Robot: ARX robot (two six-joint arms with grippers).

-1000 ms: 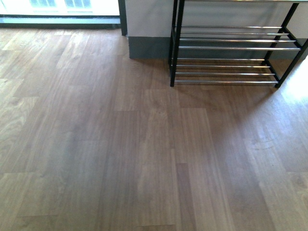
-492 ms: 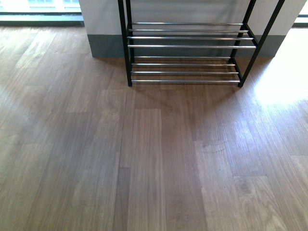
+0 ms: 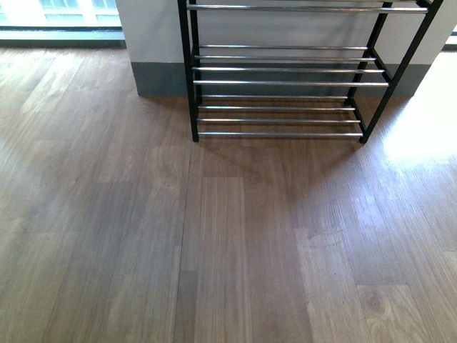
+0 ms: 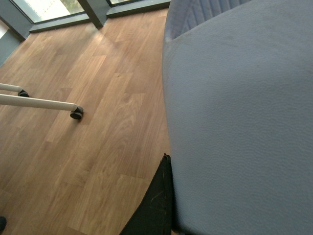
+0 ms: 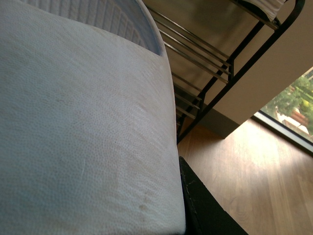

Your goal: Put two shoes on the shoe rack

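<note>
A pale blue slide (image 4: 234, 122) fills most of the left wrist view, raised well above the floor, with one dark finger (image 4: 157, 205) of the left gripper (image 4: 159, 203) pressed along its edge; the opposite finger is hidden behind the rubber, and the gripper appears clamped on the shoe. The right wrist view shows the same arrangement on the other arm: a second pale blue slide (image 5: 83, 122), ribbed footbed uppermost, is grasped by the right gripper (image 5: 198, 205), only one black finger of which shows. Neither arm nor either shoe appears in the front view. There the shoe rack (image 3: 278, 82), black-framed with chrome rods, stands straight ahead at the far end of the wood floor (image 3: 214, 236), its visible shelves bare, its back to a white pillar (image 3: 150, 32) with a grey skirting (image 3: 161, 78). From the right wrist the rack is seen near, just beyond the held slide. A window (image 3: 57, 11) lies beyond, to the right. A white tubular leg on a small caster (image 4: 76, 113) rests on the boards in the left wrist view.
</note>
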